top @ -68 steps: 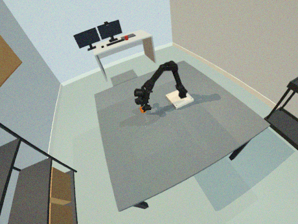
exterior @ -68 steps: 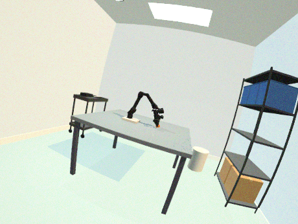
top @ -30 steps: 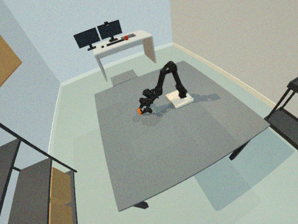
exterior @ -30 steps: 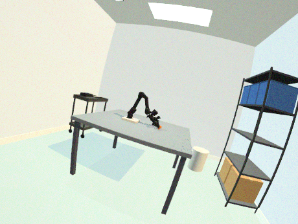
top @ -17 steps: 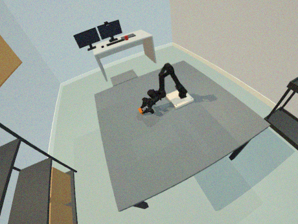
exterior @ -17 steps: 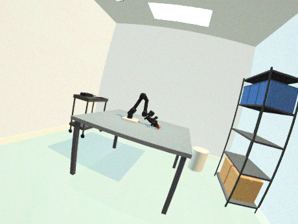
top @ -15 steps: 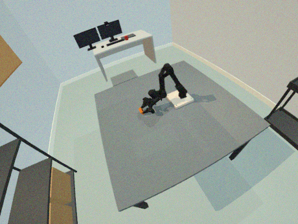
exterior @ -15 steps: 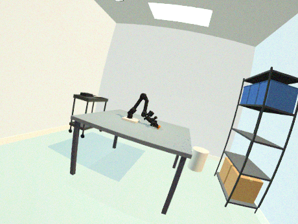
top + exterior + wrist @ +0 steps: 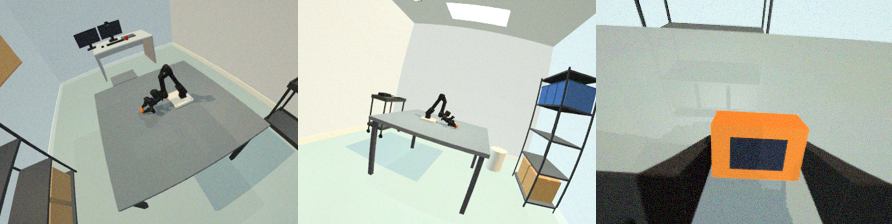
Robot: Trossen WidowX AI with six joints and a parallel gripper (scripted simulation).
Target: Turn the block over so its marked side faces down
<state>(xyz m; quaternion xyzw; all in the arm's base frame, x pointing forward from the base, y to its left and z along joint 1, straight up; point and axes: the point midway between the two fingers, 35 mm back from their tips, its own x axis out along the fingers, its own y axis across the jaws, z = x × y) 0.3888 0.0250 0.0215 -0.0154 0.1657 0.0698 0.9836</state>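
Observation:
The orange block (image 9: 141, 110) (image 9: 457, 127) (image 9: 758, 122) is between the two black fingers of my gripper (image 9: 143, 109) (image 9: 455, 125) (image 9: 756, 142), which is shut on it. Its dark rectangular mark (image 9: 758, 154) is on the side that faces the wrist camera, back toward the gripper. The gripper points outward from the arm at a shallow slant, low over the grey table (image 9: 146, 162) (image 9: 453, 139). The block appears close to the table top; whether it touches is too small to tell.
The arm's white base (image 9: 181, 100) (image 9: 428, 120) stands on the table behind the gripper. A white desk (image 9: 123, 45) with monitors, a shelf rack (image 9: 550, 139) and a white bin (image 9: 496, 159) stand away from the table.

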